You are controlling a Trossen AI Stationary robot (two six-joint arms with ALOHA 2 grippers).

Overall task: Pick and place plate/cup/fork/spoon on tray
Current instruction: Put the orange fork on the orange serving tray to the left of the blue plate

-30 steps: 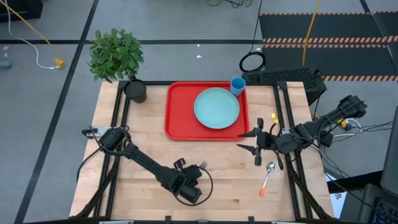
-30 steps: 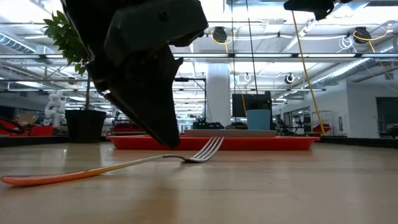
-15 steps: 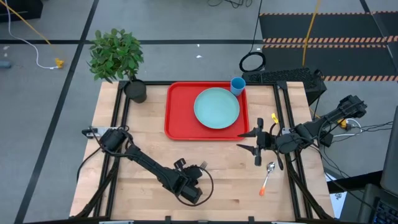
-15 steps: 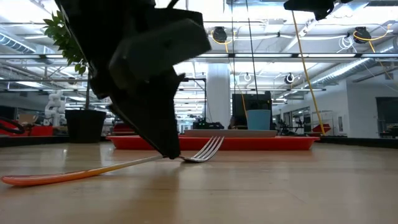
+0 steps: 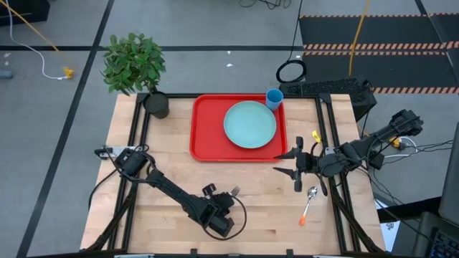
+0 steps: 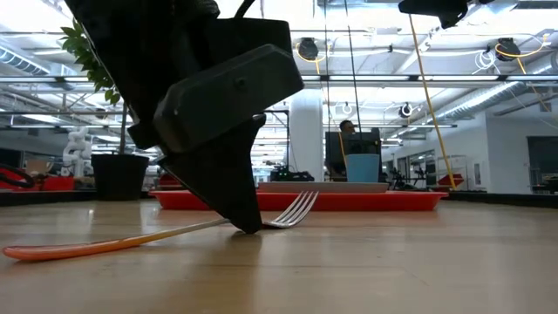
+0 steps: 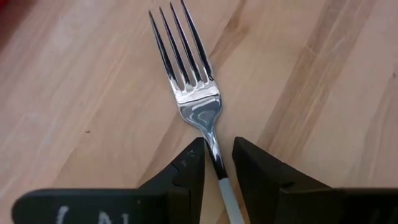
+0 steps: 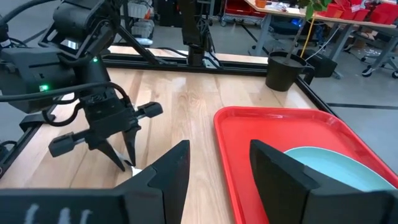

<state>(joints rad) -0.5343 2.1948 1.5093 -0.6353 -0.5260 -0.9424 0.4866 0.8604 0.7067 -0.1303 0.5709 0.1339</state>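
Below, the table [image 5: 172,168] carries everything, and I place each item against the tray [image 5: 204,129], the red rectangle lying toward the table's far edge. On the tray sits the mint plate [image 5: 249,124], flat, filling its right half. The blue cup [image 5: 273,97] stands upright at the tray's far right corner, just beyond the plate's rim. A dark pot with a green plant [image 5: 136,68] stands off the tray's far left corner. My right gripper [image 5: 295,163] hangs just off the tray's near right corner, its fingers spread with nothing between them; its wrist view looks across the tray toward my other arm. My left gripper [image 5: 231,195] is down on the wood well in front of the tray's near edge, tips at the tabletop. Its two fingers [image 7: 186,171] straddle the neck of the fork [image 7: 193,93], close on either side without visibly squeezing it; the fork lies flat on the table, prongs pointing toward the tray and orange handle [image 6: 78,247] trailing away from it. The spoon [image 5: 308,204] lies on the table beyond the tray's near right corner, past my right gripper, bowl toward the tray.
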